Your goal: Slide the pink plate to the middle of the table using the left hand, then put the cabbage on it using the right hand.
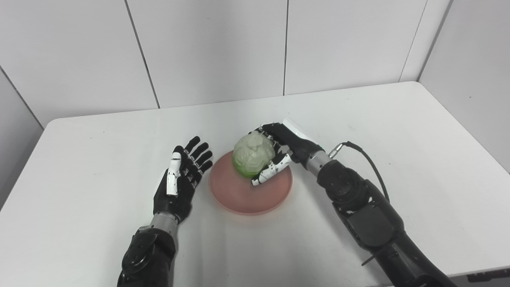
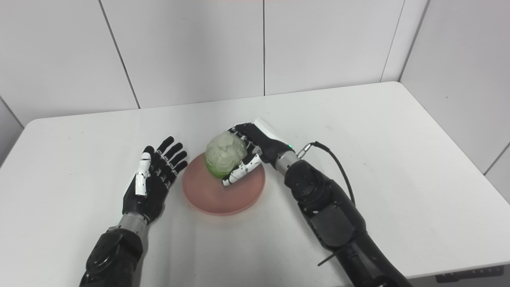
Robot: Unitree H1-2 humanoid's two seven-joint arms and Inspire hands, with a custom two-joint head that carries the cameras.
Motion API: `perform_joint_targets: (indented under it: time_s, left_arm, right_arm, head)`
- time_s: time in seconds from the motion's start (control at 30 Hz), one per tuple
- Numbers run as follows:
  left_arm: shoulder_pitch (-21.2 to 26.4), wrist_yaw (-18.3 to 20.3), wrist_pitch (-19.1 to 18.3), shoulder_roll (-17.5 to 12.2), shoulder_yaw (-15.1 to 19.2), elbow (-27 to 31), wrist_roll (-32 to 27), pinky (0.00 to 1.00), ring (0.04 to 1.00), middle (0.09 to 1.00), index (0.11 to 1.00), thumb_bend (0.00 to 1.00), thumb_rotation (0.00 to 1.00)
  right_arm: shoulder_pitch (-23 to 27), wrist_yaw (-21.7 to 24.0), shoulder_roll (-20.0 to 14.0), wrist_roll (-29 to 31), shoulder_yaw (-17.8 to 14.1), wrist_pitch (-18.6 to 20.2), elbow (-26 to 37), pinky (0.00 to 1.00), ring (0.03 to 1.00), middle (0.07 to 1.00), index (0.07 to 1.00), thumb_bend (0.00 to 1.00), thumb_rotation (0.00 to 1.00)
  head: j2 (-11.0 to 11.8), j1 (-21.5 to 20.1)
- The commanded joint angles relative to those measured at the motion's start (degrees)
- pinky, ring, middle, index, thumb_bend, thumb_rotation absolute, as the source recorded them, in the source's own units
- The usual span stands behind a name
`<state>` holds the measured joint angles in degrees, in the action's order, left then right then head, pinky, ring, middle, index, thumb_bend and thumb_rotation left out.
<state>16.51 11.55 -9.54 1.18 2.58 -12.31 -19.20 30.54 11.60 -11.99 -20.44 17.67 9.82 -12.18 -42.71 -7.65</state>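
Observation:
The pink plate (image 1: 243, 195) lies near the middle of the white table. A pale green cabbage (image 1: 252, 154) sits over the plate's far part, and my right hand (image 1: 279, 151) is shut on it, fingers wrapped round its right side and thumb under its front. I cannot tell whether the cabbage touches the plate. Just left of the plate, my left hand (image 1: 181, 179) rests open with its palm toward the plate and fingers spread, apart from the rim. The right eye view shows the same: plate (image 2: 215, 197), cabbage (image 2: 224, 154), right hand (image 2: 251, 153), left hand (image 2: 153, 179).
The white table (image 1: 398, 131) stretches wide on all sides, with walls close behind it and at the right. A black cable (image 1: 368, 157) loops off my right wrist above the table.

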Motion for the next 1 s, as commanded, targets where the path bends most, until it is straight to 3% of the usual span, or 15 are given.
perform_joint_targets:
  time_s: [0.0, 0.37, 0.6, 0.67, 0.7, 0.73, 0.9, 0.97]
  left_arm:
    - [-1.6, -1.1, -3.5, 0.2, -0.2, -1.2, 0.6, 0.89, 0.881, 0.886, 0.872, 0.42, 1.0]
    - [-1.6, -1.6, -4.3, 0.4, -0.4, -0.3, 0.9, 0.89, 0.881, 0.884, 0.872, 0.42, 1.0]
    - [-1.5, -1.8, -4.5, 0.5, -0.4, -0.4, 1.1, 0.89, 0.878, 0.882, 0.874, 0.43, 1.0]
    - [-1.4, -1.7, -4.4, 0.6, -0.4, -0.6, 0.9, 0.89, 0.879, 0.885, 0.877, 0.43, 1.0]
    - [-1.4, -1.6, -4.4, 0.6, -0.3, -0.6, 0.8, 0.89, 0.882, 0.886, 0.878, 0.43, 1.0]
    - [-1.4, -1.5, -4.3, 0.6, -0.3, -0.7, 0.8, 0.89, 0.883, 0.887, 0.879, 0.43, 1.0]
    - [-1.3, -1.3, -3.6, 0.5, -0.5, -1.1, 1.1, 0.89, 0.88, 0.885, 0.879, 0.44, 1.0]
    - [-1.3, -1.5, -3.5, 0.6, -0.5, -1.2, 1.1, 0.88, 0.879, 0.882, 0.876, 0.44, 1.0]
  right_arm:
    - [1.1, -1.6, 0.4, -0.9, 0.3, -4.5, 0.4, 0.38, 0.417, 0.454, 0.506, 0.53, 0.0]
    - [-1.4, -3.9, 0.0, -3.7, 2.0, -15.6, -3.2, 0.4, 0.433, 0.461, 0.51, 0.53, 0.0]
    - [-1.8, -2.2, -0.6, -6.4, 3.9, -15.5, -2.0, 0.46, 0.511, 0.477, 0.51, 0.53, 0.0]
    - [-1.8, -2.4, -0.9, -7.4, 4.6, -16.0, -1.7, 0.49, 0.545, 0.56, 0.498, 0.52, 0.09]
    - [-1.7, -2.5, -1.0, -7.8, 4.8, -16.2, -1.6, 0.52, 0.57, 0.599, 0.587, 0.72, 0.13]
    - [-1.7, -2.6, -1.0, -8.0, 5.0, -16.4, -1.5, 0.53, 0.583, 0.617, 0.626, 0.8, 0.15]
    - [-1.6, -1.4, -1.3, -9.4, 5.6, -15.7, -0.1, 0.6, 0.663, 0.696, 0.715, 0.89, 0.31]
    - [-1.2, 0.5, -1.7, -11.1, 6.4, -13.8, 0.9, 0.67, 0.742, 0.775, 0.78, 0.93, 0.42]
  head:
    - [-0.1, 0.1]
    - [-1.0, 0.4]
    - [-1.0, 0.6]
    - [-0.9, 0.5]
    - [-0.9, 0.5]
    - [-0.9, 0.5]
    - [-0.7, 0.4]
    - [-0.7, 0.4]
